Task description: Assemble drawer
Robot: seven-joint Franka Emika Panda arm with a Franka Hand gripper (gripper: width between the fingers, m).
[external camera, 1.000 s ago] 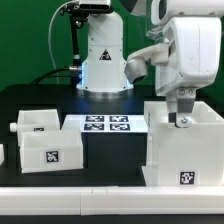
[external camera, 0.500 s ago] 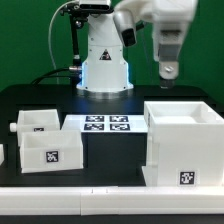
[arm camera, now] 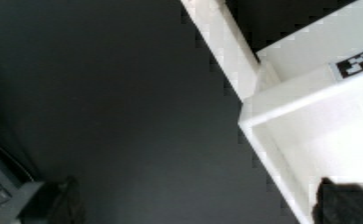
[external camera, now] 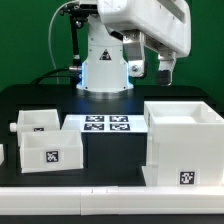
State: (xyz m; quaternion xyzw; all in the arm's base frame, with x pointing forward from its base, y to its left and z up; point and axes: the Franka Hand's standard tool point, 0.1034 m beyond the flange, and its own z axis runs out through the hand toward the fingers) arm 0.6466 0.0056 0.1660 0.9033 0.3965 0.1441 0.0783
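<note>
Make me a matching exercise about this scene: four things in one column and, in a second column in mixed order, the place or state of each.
1 casing
2 front tray
3 marker board
4 jaws

a open and empty, in the air
b exterior view's left
c exterior view's right
d between casing and front tray

Pairs: 1-c; 2-b; 3-d; 4-a

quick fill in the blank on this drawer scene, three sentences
The casing stands on the exterior view's ___ side. Beside the marker board sit ___ trays. The open claw holds ___.
Missing: right; two; nothing.
</note>
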